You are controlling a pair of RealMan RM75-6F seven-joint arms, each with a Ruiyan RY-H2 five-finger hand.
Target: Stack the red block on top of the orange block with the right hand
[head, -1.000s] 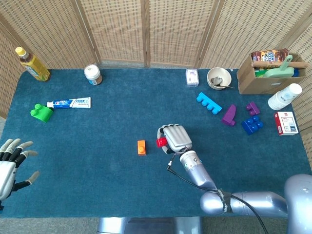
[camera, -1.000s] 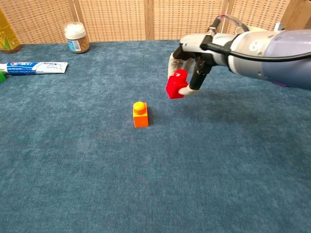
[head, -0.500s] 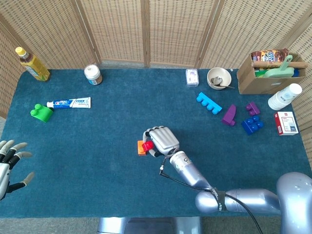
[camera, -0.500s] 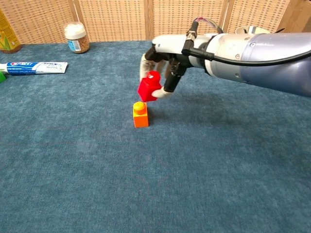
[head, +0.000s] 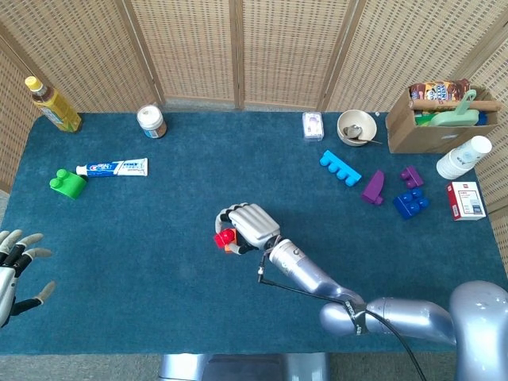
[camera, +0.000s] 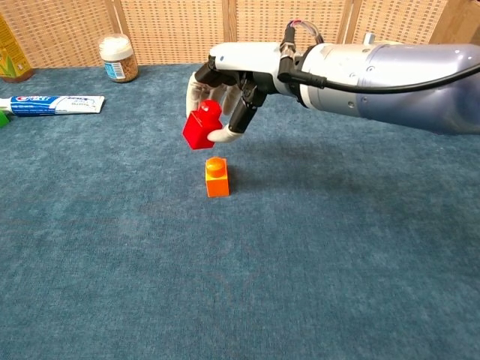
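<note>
My right hand (camera: pixel 225 94) (head: pixel 248 225) holds the red block (camera: pixel 201 127) (head: pixel 224 237) pinched in its fingertips, tilted, in the air. The orange block (camera: pixel 217 177) stands upright on the blue cloth just below and slightly right of the red one in the chest view, with a small gap between them. In the head view the orange block (head: pixel 230 248) is almost hidden under the red block and the hand. My left hand (head: pixel 14 266) hangs at the table's left edge with its fingers spread and nothing in it.
A toothpaste tube (head: pixel 112 167), a green block (head: pixel 67 183), a jar (head: pixel 151 121) and a bottle (head: pixel 51 104) lie at the far left. Blue and purple blocks (head: pixel 381 184), a bowl (head: pixel 355 127), a cardboard box (head: pixel 440 119) and cups (head: pixel 464 157) stand at the far right.
My right hand has carried the red block leftward, from right of the orange block to just above and slightly left of it. The left hand has barely moved.
</note>
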